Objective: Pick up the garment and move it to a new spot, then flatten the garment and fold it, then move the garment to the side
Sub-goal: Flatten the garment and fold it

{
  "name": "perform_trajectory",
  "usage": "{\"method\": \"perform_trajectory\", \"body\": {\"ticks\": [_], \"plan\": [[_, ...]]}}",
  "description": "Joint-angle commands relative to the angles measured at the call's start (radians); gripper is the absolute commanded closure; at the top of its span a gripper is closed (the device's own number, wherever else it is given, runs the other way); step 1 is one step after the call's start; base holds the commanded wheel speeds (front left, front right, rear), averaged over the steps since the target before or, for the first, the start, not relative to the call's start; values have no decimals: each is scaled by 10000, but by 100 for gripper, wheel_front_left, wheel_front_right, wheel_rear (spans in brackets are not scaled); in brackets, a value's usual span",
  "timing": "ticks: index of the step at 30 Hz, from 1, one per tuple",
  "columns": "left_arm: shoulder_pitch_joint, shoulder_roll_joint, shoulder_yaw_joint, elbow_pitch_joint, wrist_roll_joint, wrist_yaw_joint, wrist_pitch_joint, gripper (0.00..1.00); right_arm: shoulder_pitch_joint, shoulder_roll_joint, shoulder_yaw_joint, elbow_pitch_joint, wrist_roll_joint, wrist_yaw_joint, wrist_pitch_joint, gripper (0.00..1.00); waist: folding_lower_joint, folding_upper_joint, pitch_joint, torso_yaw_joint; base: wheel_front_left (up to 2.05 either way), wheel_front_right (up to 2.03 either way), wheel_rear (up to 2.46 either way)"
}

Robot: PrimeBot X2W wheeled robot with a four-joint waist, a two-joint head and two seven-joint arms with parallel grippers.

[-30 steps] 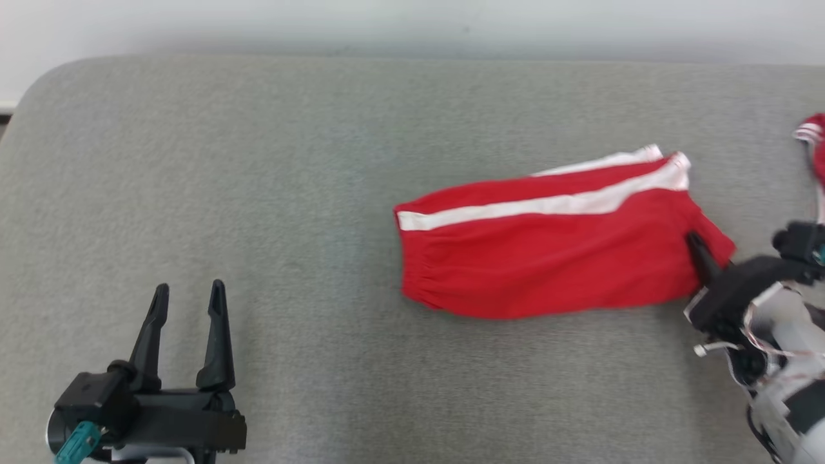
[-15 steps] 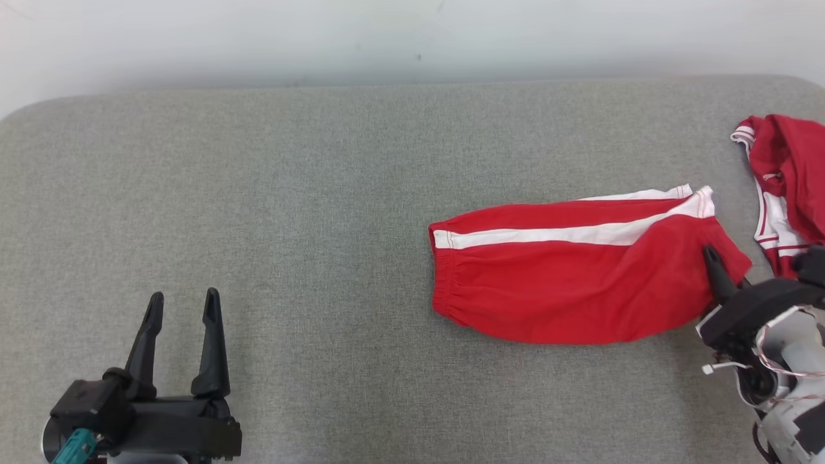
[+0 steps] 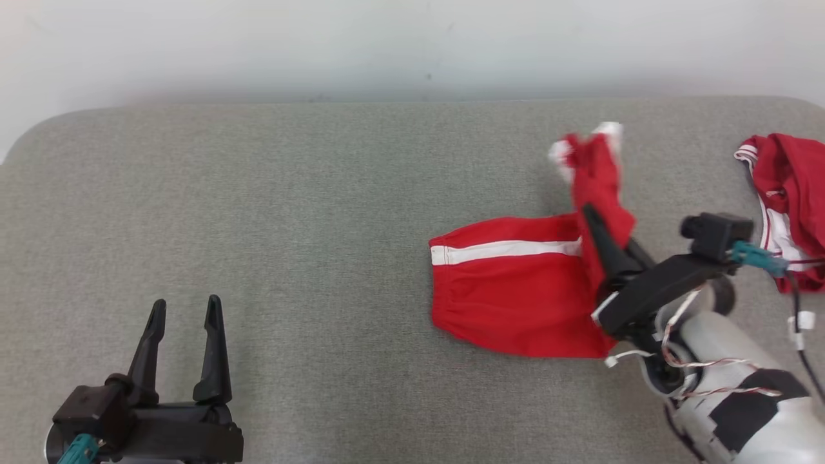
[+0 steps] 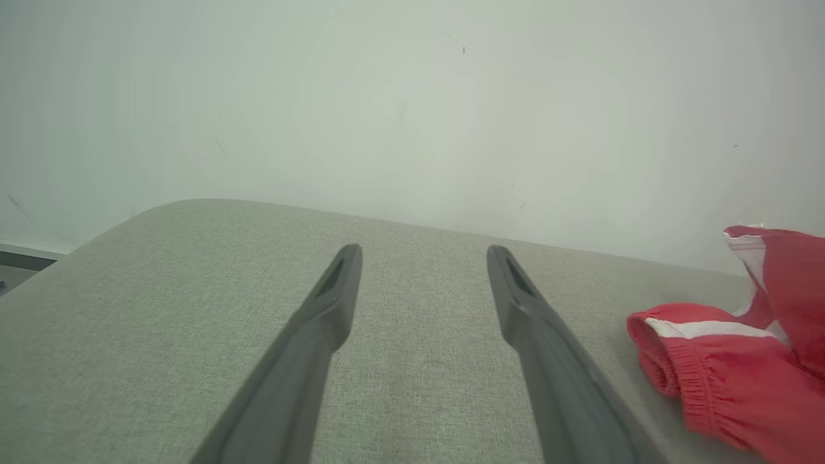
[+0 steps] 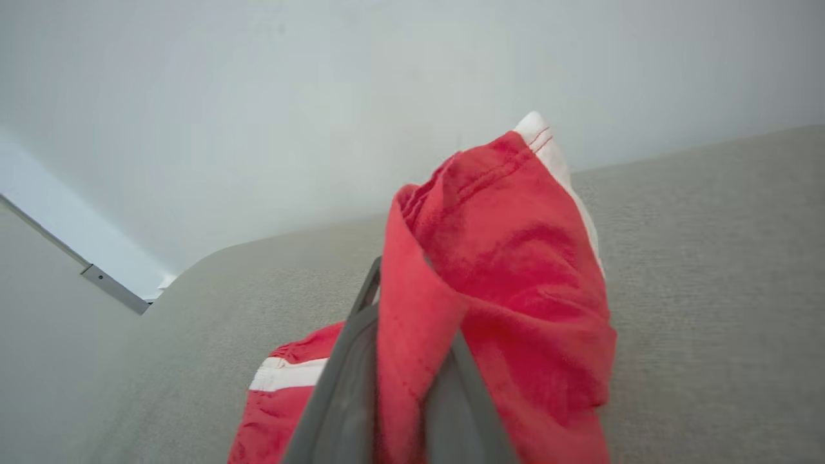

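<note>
The garment (image 3: 509,290) is a pair of red shorts with a white side stripe, lying right of centre on the grey padded table (image 3: 290,212). My right gripper (image 3: 596,222) is shut on the garment's right leg end and holds it lifted off the table, folded back toward the waistband. In the right wrist view the red cloth (image 5: 496,270) drapes over and between the two fingers. The waistband end (image 4: 670,361) still lies flat. My left gripper (image 3: 184,309) stands open and holds nothing at the lower left, far from the garment; in the left wrist view its fingers (image 4: 322,322) are spread.
A second red and white garment (image 3: 786,193) lies bunched at the table's right edge, just beyond my right arm. A pale wall (image 3: 412,45) runs behind the table's far edge. Bare grey surface stretches across the table's left and middle.
My right gripper has risen and swung left, lifting the garment's right end off the table and over the rest. The camera shifted, bringing more of the second garment into view. The left gripper stayed put.
</note>
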Motion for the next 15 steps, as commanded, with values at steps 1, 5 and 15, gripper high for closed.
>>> {"method": "perform_trajectory", "body": {"ticks": [1, 5, 15], "plan": [[173, 0, -13, -27, -51, 54, 0, 0, 211, 166, 166, -324, -152, -28, -66, 100, 0, 1, -69, 150, 0, 0, 0], [210, 0, -131, -19, -127, 92, 0, 0, 539, 589, 378, -693, -306, -28, -12, 100, 0, 1, -115, 356, 0, 0, 0], [173, 0, -430, -19, -346, 196, 0, 0, 1287, 1485, 1033, -688, -1257, -28, -278, 100, 0, 1, 9, 802, 0, 0, 0]]}}
